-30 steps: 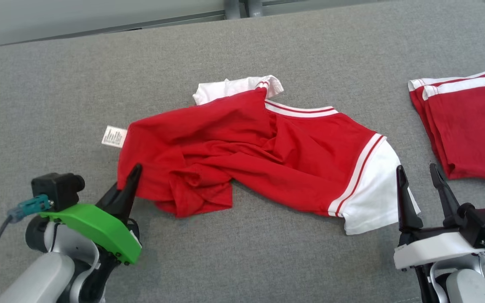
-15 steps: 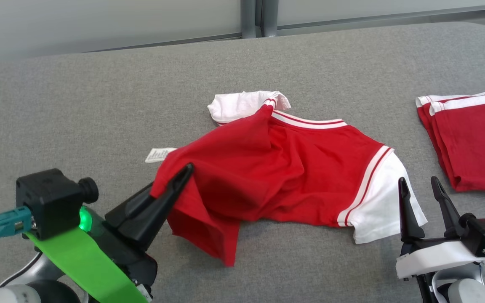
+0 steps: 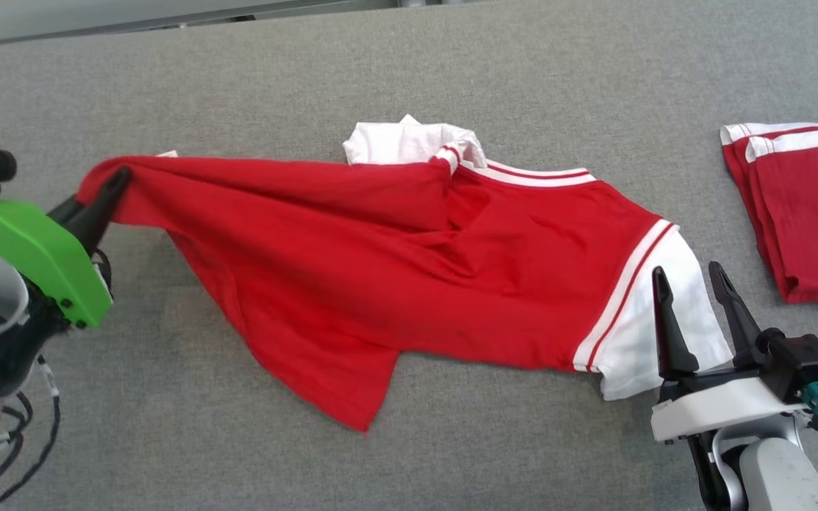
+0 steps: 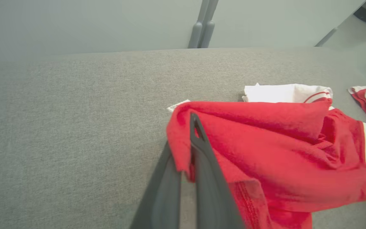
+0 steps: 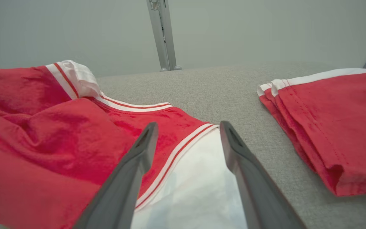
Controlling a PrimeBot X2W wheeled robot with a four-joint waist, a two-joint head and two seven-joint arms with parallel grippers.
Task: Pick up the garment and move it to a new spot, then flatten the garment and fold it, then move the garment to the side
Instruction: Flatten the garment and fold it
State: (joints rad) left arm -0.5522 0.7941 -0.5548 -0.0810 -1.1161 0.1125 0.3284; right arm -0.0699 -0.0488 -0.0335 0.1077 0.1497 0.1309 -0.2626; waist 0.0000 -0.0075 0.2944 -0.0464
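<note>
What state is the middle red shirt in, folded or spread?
Partly spread, not folded: left pincer holds shirt corner stretched; far white sleeve bunched.

The left gripper (image 3: 119, 179) has pulled the shirt (image 3: 395, 270) by its corner out to the left, spreading the bunched red cloth.

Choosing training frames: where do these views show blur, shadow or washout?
Head view: even light, sharp, a soft shadow on the grey surface under the raised red shirt. Left wrist view: the left gripper blurs near the lens. Right wrist view: the right gripper is soft too, and the white sleeve looks nearly washed out.
</note>
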